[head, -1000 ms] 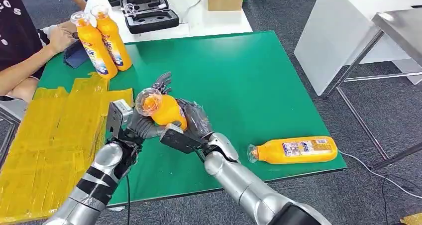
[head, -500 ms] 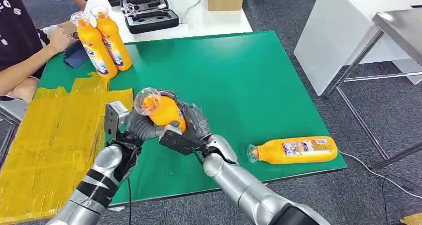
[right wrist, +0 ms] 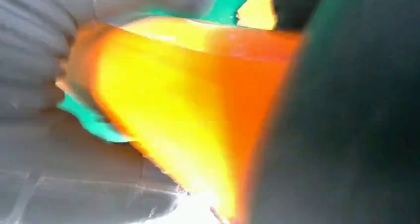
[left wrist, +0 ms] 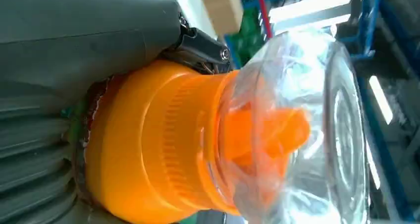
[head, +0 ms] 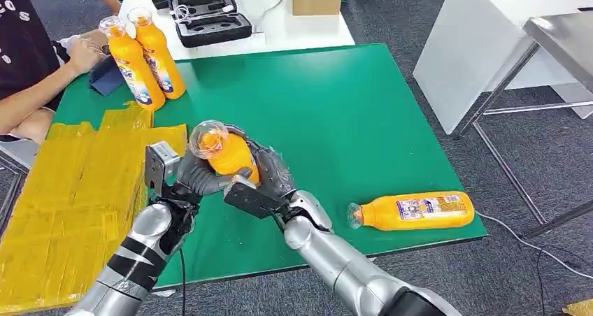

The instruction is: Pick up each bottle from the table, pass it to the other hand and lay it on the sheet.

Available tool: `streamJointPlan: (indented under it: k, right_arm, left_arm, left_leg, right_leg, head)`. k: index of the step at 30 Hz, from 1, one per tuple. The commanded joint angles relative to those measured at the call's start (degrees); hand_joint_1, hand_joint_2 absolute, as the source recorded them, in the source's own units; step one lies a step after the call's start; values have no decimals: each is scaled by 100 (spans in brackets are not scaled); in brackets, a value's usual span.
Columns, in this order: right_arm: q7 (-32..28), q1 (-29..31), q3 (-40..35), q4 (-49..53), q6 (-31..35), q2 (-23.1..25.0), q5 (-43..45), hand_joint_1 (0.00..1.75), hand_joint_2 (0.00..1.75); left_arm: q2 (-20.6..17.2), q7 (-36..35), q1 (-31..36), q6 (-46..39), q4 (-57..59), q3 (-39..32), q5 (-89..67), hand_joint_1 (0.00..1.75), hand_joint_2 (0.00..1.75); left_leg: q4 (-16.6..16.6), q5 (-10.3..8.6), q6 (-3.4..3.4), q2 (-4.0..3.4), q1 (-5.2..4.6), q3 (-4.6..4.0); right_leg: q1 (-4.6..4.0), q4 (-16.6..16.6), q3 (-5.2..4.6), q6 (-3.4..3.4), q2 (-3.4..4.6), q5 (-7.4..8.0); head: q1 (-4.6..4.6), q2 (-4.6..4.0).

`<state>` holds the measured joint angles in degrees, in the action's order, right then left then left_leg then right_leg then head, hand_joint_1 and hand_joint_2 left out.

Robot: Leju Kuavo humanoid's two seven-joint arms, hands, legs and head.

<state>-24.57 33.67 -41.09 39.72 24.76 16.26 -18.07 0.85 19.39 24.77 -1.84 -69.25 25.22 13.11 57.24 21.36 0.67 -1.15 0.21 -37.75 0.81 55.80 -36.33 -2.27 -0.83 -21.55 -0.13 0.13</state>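
both hands are wrapped around 1 orange bottle (head: 227,154) held above the green table (head: 336,106): the left hand (head: 192,176) grips it from the left side, the right hand (head: 269,173) clasps its body from the right. its clear cap (head: 208,138) points up and left. another bottle (head: 412,211) lies on its side near the table's front right edge. 2 bottles (head: 143,57) stand at the far left, just beyond the yellow sheet (head: 77,190).

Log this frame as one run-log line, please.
phase: handover | bottle: gripped by left hand and right hand | yellow sheet: bare
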Motion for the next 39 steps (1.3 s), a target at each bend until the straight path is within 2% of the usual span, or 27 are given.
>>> streamJointPlan:
  k: [1,2,16,19,20,23,24,27,29,31,35,39]
  right_arm:
    - [94,-688,955,2373,-55,-931,475,0,175]
    - [134,-794,1031,2688,-29,-1035,396,0,0]
    - [208,-836,1038,2744,-79,-1012,342,0,0]
    - [148,-989,1326,3291,-27,-1130,418,0,0]
    - [159,-1060,1437,3581,-35,-1208,419,0,175]
    - [242,-1385,1637,4330,-23,-1324,208,0,175]
    - [245,-1482,1666,4510,-20,-1376,126,0,175]
    - [197,-1781,1852,5006,161,-1445,-87,0,175]
    - [344,-2040,2019,5398,223,-1557,-445,0,175]
    - [523,-2278,2227,5684,90,-1682,-646,0,175]
    - [631,-2679,2702,6062,-581,-1678,-214,0,175]
    - [710,-2881,2995,6162,-816,-1658,-51,0,175]
  left_arm:
    - [-225,216,162,-1140,-302,-966,-869,175,175]
    - [-220,282,204,-1400,-251,-1075,-1131,175,175]
    - [-162,297,206,-1377,-211,-1095,-1189,175,175]
    - [-193,349,296,-1955,-54,-1307,-1733,175,175]
    - [-251,381,324,-2173,-22,-1389,-1995,175,175]
    - [-406,358,386,-3082,132,-1487,-3433,175,175]
    - [-539,170,457,-3420,285,-1380,-4303,175,175]
    - [-797,-849,764,-3638,894,-1212,-6573,175,175]
    - [-882,-1939,1164,-3330,1693,-1106,-8110,175,175]
    - [-905,-2472,1544,-2832,2525,-969,-8816,175,175]
    - [-923,-2930,1904,-2267,3824,-898,-9336,175,175]
    - [-925,-3047,1933,-1977,4336,-929,-9400,175,175]
  left_leg:
    - [5,10,-3,20,6,17]
    - [2,6,-2,19,5,9]
    - [3,10,-4,14,5,18]
    - [2,8,-3,15,4,16]
    - [4,8,-3,17,4,13]
    - [11,18,-5,28,6,25]
    - [4,9,-3,22,4,14]
    - [1,9,-5,26,4,20]
    - [2,10,-6,36,4,26]
    - [6,11,-7,44,7,30]
    - [-1,4,-4,27,4,19]
    - [-1,14,-6,24,4,38]
  right_leg:
    - [-4,2,22,7,-9,-12]
    - [-3,0,16,6,-11,-8]
    - [-3,1,22,8,-3,-10]
    - [-3,1,19,7,-4,-9]
    - [-3,2,18,7,-7,-10]
    - [-4,9,31,11,-13,-22]
    - [-3,3,19,7,-12,-13]
    - [-3,3,26,9,-15,-15]
    - [-3,5,32,11,-24,-20]
    - [-4,7,39,13,-31,-24]
    - [-2,-2,24,8,-18,-10]
    - [-2,-1,39,12,-15,-16]
  head:
    - [0,0]
    - [2,0]
    - [2,0]
    - [0,0]
    - [0,0]
    - [0,0]
    - [2,0]
    - [-2,0]
    - [2,0]
    - [-2,0]
    - [0,0]
    - [2,0]
